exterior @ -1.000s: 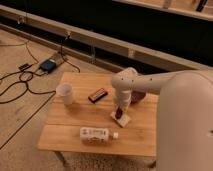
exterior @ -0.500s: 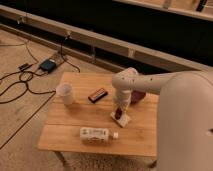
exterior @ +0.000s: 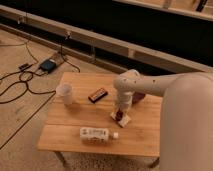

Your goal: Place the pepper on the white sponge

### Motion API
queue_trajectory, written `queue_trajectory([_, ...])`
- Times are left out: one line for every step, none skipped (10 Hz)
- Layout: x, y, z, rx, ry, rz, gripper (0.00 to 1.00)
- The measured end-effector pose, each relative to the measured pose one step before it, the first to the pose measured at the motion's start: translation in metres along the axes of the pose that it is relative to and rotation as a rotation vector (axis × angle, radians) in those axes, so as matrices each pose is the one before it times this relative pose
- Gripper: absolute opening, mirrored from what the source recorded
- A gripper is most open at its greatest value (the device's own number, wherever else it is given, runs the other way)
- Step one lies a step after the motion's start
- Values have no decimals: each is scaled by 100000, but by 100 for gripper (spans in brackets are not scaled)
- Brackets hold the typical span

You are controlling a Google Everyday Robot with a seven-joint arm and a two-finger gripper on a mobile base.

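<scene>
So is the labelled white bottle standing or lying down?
Lying down: the bottle rests lengthwise on the table, near its front edge. The gripper is down at the white sponge.

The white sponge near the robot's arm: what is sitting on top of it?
A small dark red-brown pepper lies on the white sponge. The gripper comes down right over it, hiding most of the sponge's top and the contact itself.

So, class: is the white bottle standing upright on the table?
No: the white bottle lies on its side near the table's front edge, apart from the gripper over the white sponge.
</scene>
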Motion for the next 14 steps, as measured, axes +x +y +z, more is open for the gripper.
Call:
queue_trajectory([118,-56,194,252,726,-183,17])
queue_trajectory([91,-41,180,225,627,-176,25])
queue_trajectory([69,-9,175,145,648,-190,35])
queue_trajectory([8,-27,145,91,513,-107,47])
queue_trajectory([0,-4,77,15,279,-53,56])
queue_trajectory([-30,-22,44,13,131,-10,65])
queue_trajectory([-41,-10,-9,-96,39,-5,76])
queue_trajectory([-39,-5,-25,-57,-47,1,78])
queue_trajectory([-49,4,-26,-77,-69,-4,78])
queue_trajectory([-38,1,-21,-31,-66,-70,78])
queue_trajectory([-62,4,-85,-51,-170,-29,78])
queue_trajectory([-50,2,-148,41,-278,-123,78])
queue_trajectory([-3,-34,-176,99,-235,-94,78])
queue_trajectory([-99,-34,-531,50,-911,-252,78])
